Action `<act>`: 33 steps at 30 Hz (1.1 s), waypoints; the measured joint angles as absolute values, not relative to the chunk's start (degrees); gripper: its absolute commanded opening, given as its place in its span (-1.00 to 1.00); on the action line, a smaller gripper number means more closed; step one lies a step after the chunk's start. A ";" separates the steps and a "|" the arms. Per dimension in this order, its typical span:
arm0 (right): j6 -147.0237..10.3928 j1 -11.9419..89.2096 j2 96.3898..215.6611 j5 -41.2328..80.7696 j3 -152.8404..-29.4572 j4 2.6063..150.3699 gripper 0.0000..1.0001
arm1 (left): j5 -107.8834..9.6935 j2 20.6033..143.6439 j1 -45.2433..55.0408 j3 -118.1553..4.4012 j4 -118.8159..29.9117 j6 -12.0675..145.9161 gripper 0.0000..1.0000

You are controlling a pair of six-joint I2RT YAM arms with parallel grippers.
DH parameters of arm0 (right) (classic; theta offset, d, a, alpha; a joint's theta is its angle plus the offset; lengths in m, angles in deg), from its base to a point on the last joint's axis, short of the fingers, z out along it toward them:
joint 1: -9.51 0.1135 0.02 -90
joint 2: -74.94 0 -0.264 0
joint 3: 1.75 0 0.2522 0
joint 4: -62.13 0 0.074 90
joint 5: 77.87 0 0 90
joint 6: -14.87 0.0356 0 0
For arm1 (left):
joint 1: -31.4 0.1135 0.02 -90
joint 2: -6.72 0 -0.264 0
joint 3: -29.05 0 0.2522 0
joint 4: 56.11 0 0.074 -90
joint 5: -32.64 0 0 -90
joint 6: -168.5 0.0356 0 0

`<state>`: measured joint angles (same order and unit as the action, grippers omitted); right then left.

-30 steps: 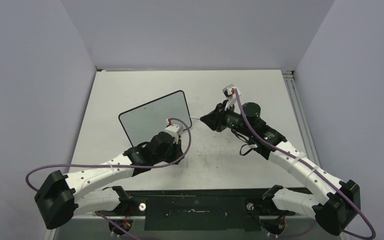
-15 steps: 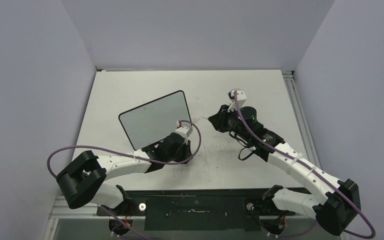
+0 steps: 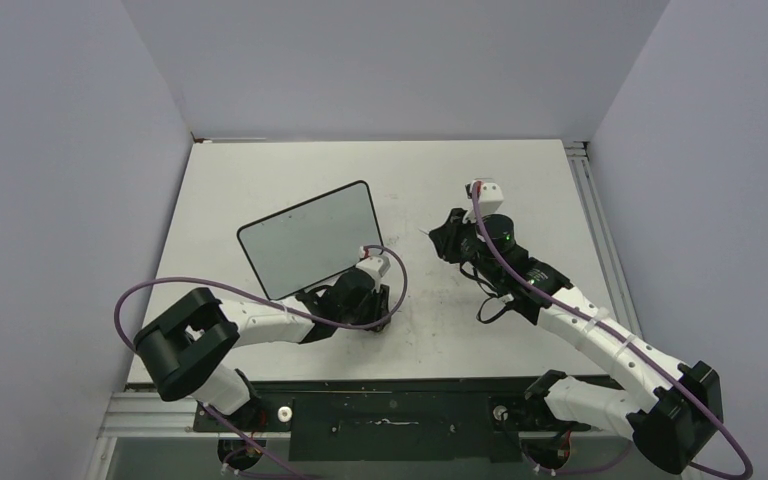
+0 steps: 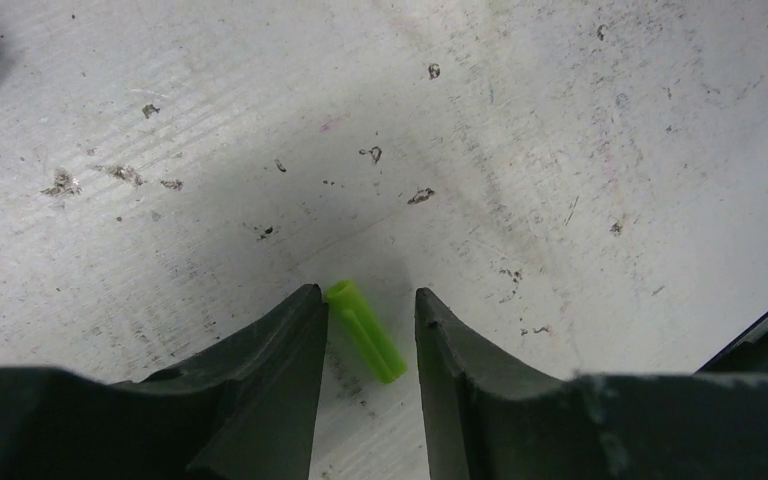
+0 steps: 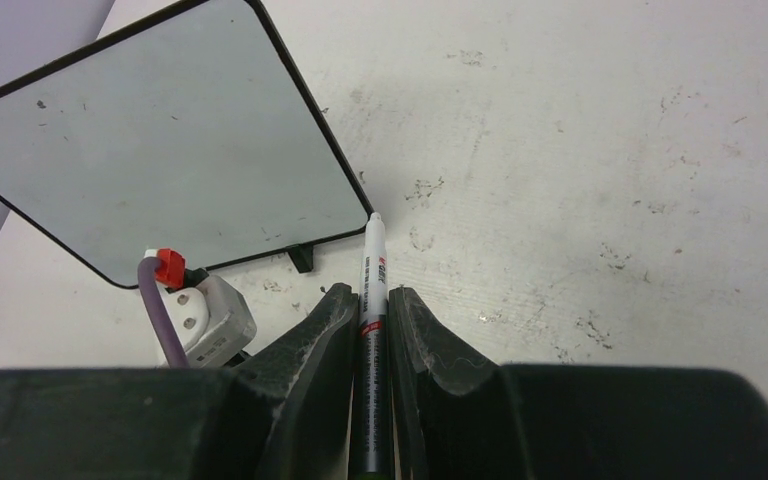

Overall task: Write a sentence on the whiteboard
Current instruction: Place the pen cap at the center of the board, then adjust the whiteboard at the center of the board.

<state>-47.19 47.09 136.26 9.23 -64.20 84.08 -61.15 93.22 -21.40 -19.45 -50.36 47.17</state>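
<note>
I'm looking at a scuffed white table (image 3: 520,330) between pale grey walls. The whiteboard (image 3: 308,240) sits left of centre, turned askew. My right gripper (image 5: 370,296) is pressed onto a marker (image 5: 371,262), whose tip points toward the board's corner without touching it. My left gripper (image 4: 367,293) is low over the table below the board, jaws spread, and a green cap (image 4: 365,332) lies between them

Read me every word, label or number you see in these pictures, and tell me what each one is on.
Marker barrel: small red and dark print running lengthwise, too small and blurred to read.
Whiteboard: no writing visible on it.
Green cap: no text on it.
Nothing else in view carries readable text.
</note>
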 measured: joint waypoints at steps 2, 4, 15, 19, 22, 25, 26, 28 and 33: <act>-47.19 47.09 136.20 8.79 -64.20 84.19 -0.89 | -61.19 93.22 -21.40 -19.47 -50.58 47.30 -0.09; -47.19 47.09 136.02 8.31 -64.20 84.21 -0.89 | -61.45 93.15 -21.40 -19.47 -50.77 47.37 0.01; -47.19 47.09 134.80 6.85 -64.20 84.25 -0.89 | -66.13 81.24 -20.59 -23.65 -38.14 49.69 0.57; -47.19 47.09 134.01 6.50 -64.20 84.23 -0.89 | -66.50 74.42 -17.38 -28.10 -32.35 51.43 0.60; -47.21 47.11 133.64 6.52 -64.20 84.17 -0.89 | -65.89 69.26 -13.11 -31.32 -28.20 53.18 0.63; -47.23 47.11 133.64 6.65 -64.20 84.12 -0.89 | -65.32 64.61 -8.85 -34.27 -24.55 55.26 0.64; -47.25 47.11 133.62 6.94 -64.14 83.93 -0.89 | -64.67 63.21 -7.34 -35.12 -23.47 55.94 0.64; -47.27 47.11 133.47 7.81 -63.55 82.74 -0.89 | -62.15 60.67 -3.43 -36.89 -21.25 57.69 0.64; -47.43 47.13 133.42 9.78 -62.93 81.94 -0.89 | -53.50 58.09 9.57 -39.75 -18.10 61.12 0.64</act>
<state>-47.43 47.13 133.42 9.78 -62.93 81.94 -53.50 58.09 9.57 -39.75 -18.10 61.12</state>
